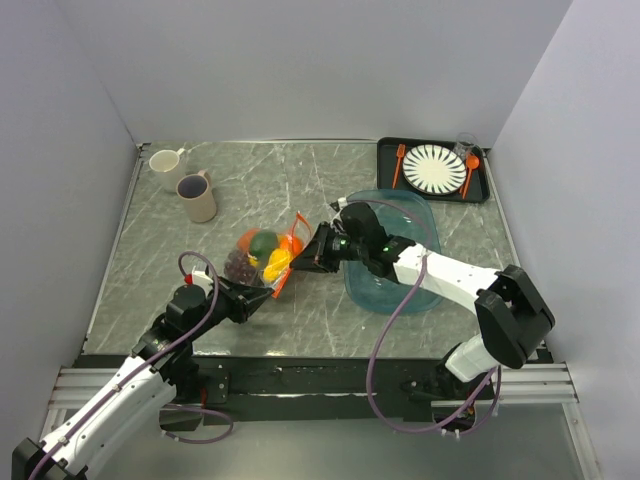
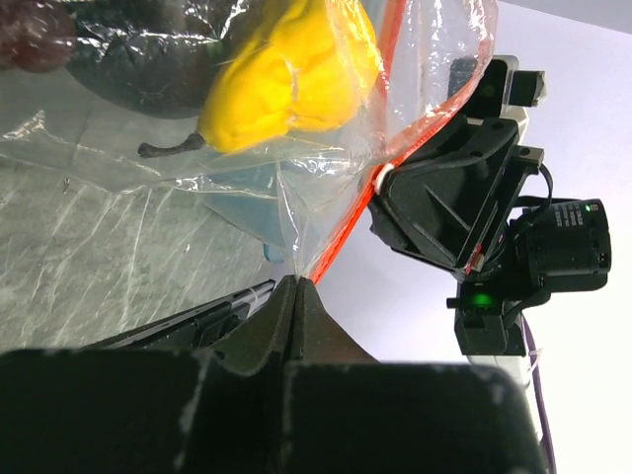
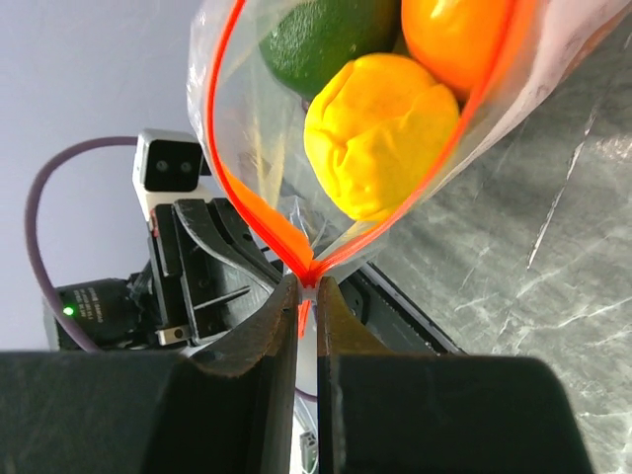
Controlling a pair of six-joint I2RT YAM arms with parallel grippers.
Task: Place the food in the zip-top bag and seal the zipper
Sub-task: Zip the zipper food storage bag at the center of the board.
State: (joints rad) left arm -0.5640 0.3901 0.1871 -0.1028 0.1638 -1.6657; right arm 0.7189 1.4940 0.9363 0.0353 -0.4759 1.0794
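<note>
Top view: the zip-top bag (image 1: 250,262), with the food (image 1: 262,243) inside, lies on the marble table (image 1: 300,190). It is stretched between the left gripper (image 1: 270,291) and the right gripper (image 1: 303,260), likely to keep its mouth taut.

Left wrist: the jaws are clenched on bag film beside the zipper (image 2: 415,118).

Right wrist: the jaws pinch the zipper partway along, perhaps at the slider. The strips above gape apart, so sealing is not yet done.

- Left arm (image 1: 120,385): base near left, stretched low toward the middle of the table.
- Left gripper (image 1: 266,295): fingers pinched together on an edge of the zip-top bag (image 1: 258,256).
- Right arm (image 1: 455,282): base near right, elbow raised, forearm reaching left.
- Right gripper (image 1: 305,262): fingers pinched together on the same bag, facing the left gripper, near it.
</note>
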